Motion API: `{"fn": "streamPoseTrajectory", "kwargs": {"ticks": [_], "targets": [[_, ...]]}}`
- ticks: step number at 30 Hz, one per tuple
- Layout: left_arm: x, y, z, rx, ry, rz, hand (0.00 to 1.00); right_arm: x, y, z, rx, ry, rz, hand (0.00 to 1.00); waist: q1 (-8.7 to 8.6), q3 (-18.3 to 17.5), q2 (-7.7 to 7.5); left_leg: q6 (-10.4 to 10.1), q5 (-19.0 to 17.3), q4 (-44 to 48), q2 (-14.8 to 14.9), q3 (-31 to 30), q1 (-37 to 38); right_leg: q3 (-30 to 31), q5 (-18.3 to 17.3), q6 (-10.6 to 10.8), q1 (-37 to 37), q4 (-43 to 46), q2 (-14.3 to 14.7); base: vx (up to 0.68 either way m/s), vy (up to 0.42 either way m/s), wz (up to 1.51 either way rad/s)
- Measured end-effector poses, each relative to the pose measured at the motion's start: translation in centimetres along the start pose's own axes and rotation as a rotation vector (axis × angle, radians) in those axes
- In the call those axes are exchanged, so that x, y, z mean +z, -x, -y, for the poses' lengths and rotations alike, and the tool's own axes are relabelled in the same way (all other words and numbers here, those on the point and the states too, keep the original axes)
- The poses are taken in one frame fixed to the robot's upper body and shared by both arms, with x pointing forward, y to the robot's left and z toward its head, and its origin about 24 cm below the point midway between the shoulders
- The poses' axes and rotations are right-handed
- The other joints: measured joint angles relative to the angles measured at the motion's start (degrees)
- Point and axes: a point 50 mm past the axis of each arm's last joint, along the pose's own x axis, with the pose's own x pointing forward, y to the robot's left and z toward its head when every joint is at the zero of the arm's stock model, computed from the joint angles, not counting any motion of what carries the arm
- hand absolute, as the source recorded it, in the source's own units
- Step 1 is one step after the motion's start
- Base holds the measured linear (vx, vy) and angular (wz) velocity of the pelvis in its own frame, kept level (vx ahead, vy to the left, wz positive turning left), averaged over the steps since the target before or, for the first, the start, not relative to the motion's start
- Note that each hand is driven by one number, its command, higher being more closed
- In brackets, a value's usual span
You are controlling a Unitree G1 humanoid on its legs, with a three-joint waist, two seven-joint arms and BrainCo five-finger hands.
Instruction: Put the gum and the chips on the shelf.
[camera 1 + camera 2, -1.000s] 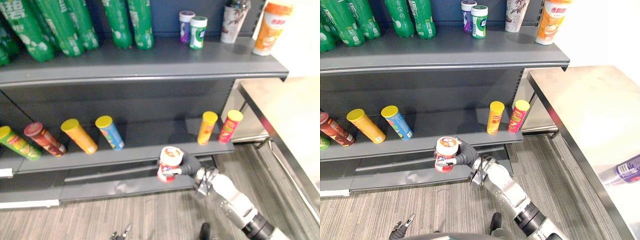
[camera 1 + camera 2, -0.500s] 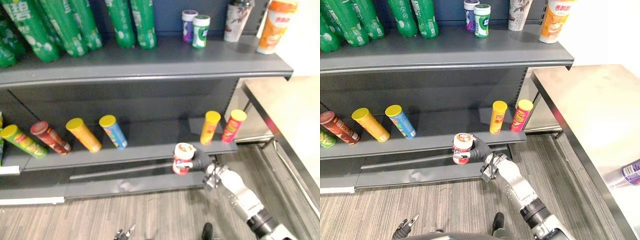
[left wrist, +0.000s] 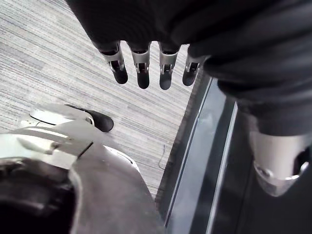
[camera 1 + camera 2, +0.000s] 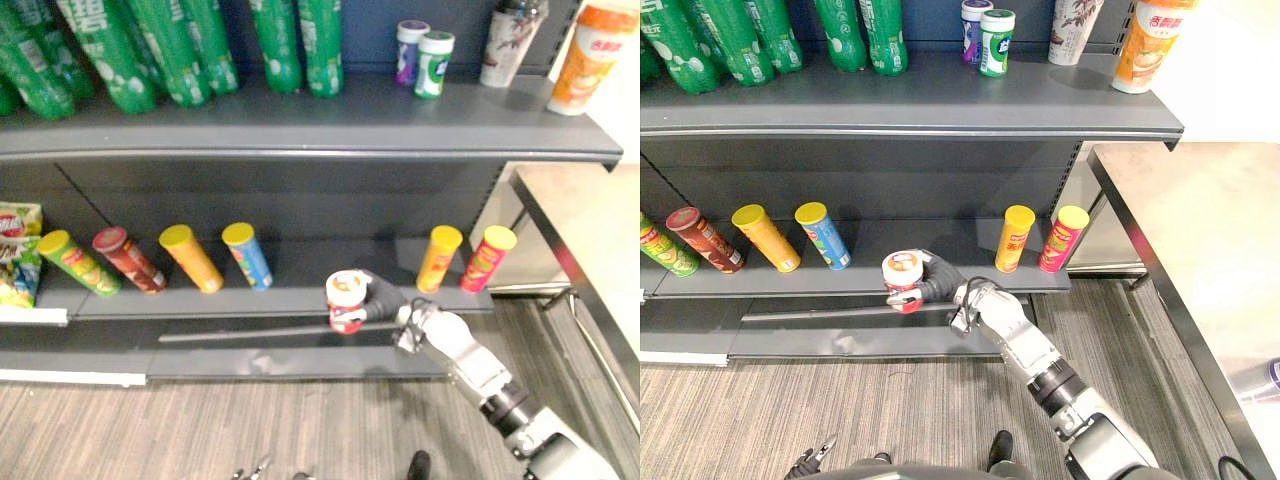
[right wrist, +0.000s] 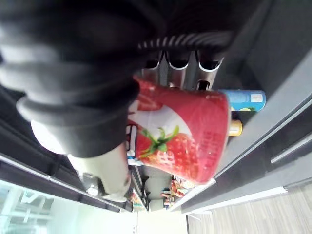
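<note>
Shelving of dark grey metal takes up most of the head views, with an upper shelf (image 4: 910, 110) and a lower shelf (image 4: 940, 238) set further down and back. A steel table (image 4: 1200, 220) stands just to the right of it, and striped grey floor (image 4: 840, 420) runs along the front. Green bottles (image 4: 858, 35) crowd the left and middle of the upper shelf. An orange cup (image 4: 1148, 45) and a white patterned cup (image 4: 1076, 30) stand at its right end. On the lower shelf four chip cans lie tilted in a row on the left: a green can (image 4: 665, 250), a maroon can (image 4: 702, 238), a yellow can (image 4: 764, 236) and a blue can (image 4: 822, 234). An orange can (image 4: 1015, 237) and a pink can (image 4: 1064, 238) lean side by side on the right. Snack bags (image 4: 12, 255) sit at the far left end of that shelf. The right hand (image 4: 938, 282) reaches in from the lower right, its fingers and thumb wrapped round a red gum tub (image 4: 903, 280) with a strawberry picture and a pale lid. The tub is held roughly upright at the front edge of the lower shelf, between the blue can and the orange can. Its base does not touch the shelf. The left hand (image 3: 142, 68) hangs over the floor beside the shelving's base, its fingers straight and apart, holding nothing. Two small jars, a purple jar (image 4: 974, 30) and a green jar (image 4: 994, 42), stand touching on the upper shelf, left of the cups.
</note>
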Motion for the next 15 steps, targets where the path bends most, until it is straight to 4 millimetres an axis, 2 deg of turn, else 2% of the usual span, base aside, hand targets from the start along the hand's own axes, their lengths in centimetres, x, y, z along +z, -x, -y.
{"fn": "streamPoseTrajectory", "kwargs": {"ticks": [4, 7, 8, 15], "targets": [[0.0, 0.0, 0.1, -0.003, -0.022, 0.002, 0.00, 1.8, -1.7, -0.2, 0.054, 0.056, 0.030, 1.00, 1.09, -0.2, -0.30, 0.0, 0.0, 0.5, 0.0, -0.7, -0.3, -0.4, 0.2, -0.4, 0.0, 0.0, 0.1, 0.02, 0.009, 0.07], [-0.2, 0.1, 0.2, 0.002, -0.024, -0.002, 0.00, 3.9, -3.2, 0.0, 0.057, 0.099, 0.071, 1.00, 1.61, -0.3, -0.46, 0.0, 0.0, 1.1, -0.1, -1.3, -0.9, -0.9, 0.2, -0.4, 0.0, 0.0, 0.1, 0.00, 0.003, 0.07], [-0.2, 0.1, 0.3, 0.002, -0.022, -0.004, 0.00, 4.9, -3.8, 0.1, 0.058, 0.122, 0.096, 1.00, 2.39, -0.3, -0.53, 0.0, 0.0, 1.2, 0.0, -1.3, -0.9, -0.9, 0.2, -0.4, 0.0, 0.0, 0.2, 0.00, 0.000, 0.00], [-0.7, 0.3, -0.4, 0.043, 0.001, -0.018, 0.00, 9.0, -5.5, 0.6, 0.021, 0.209, 0.174, 1.00, 2.72, -0.9, -1.47, 0.0, 0.2, 1.3, 0.0, -2.0, -1.1, -1.5, 0.1, -0.5, 0.5, 0.0, 0.2, 0.00, 0.003, 0.03]]}}
